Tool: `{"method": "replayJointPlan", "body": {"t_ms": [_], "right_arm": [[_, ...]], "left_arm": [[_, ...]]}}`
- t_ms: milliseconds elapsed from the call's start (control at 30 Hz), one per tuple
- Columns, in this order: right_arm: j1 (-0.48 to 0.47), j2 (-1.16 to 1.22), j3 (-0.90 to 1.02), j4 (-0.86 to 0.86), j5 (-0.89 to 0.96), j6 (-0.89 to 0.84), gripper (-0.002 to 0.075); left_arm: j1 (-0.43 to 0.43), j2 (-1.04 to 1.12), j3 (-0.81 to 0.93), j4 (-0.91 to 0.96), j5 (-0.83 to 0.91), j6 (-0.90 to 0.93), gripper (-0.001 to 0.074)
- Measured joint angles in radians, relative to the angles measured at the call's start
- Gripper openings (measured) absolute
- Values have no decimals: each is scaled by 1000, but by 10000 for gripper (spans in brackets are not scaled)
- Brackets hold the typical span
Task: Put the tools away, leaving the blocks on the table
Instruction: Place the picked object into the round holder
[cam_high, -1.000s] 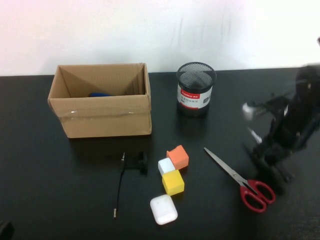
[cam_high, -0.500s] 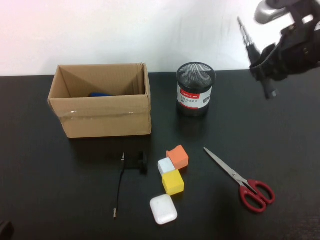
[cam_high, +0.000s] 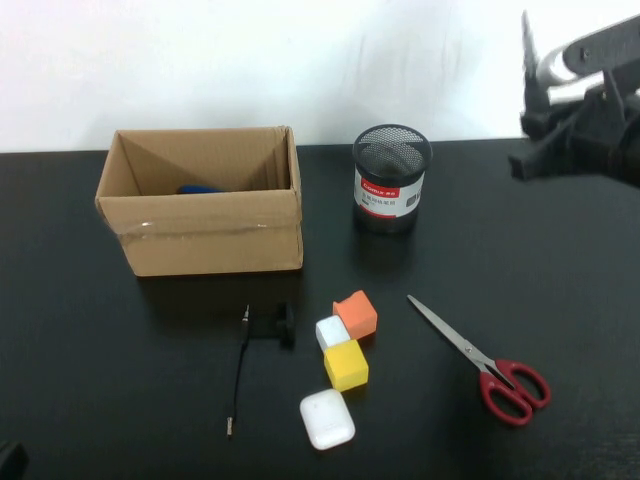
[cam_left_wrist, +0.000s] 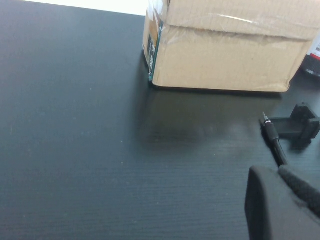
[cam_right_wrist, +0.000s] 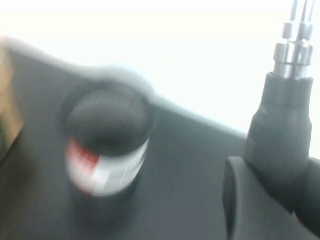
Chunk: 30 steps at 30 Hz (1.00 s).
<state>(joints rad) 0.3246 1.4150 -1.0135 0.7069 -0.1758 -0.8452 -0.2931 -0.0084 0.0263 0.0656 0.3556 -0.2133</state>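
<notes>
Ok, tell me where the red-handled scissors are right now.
In the high view the scissors lie flat on the table toward the robot's right, apart from the orange block, blades pointing toward it.

- The high view looks down from the robot's side over the whole matte black counter (cam_high: 120, 380), facing the white wall behind it.
- The left wrist view sits low and close to the counter, facing the brown cardboard box (cam_left_wrist: 225, 55); it shares that box and the thin black rod-like tool (cam_left_wrist: 274, 142) with the high view.
- The right wrist view hangs raised, facing the black mesh pen holder (cam_right_wrist: 107, 145), which the high view also shows.
</notes>
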Motion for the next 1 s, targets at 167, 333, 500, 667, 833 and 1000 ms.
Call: {"method": "replayJointPlan", "body": {"t_ms": [167,333,500,667,833,1000], "right_arm": [[63,6,0,-117,-79,-4,-6],[115,8,0,-388,121,-2,-6],[100,43,0,-337,168,-1,-6],[64,97,-15,-319,297,-6,-6],[-24,171,-127,-304,501,7,-6],[-86,199,-185,-475,569,18,-6]], "left_arm": [[0,0,0,0,0,0,4],[0,0,0,0,0,0,4],[0,0,0,0,0,0,4],[0,0,0,0,0,0,4],[0,0,0,0,0,0,4],[0,0,0,0,0,0,4]]}}
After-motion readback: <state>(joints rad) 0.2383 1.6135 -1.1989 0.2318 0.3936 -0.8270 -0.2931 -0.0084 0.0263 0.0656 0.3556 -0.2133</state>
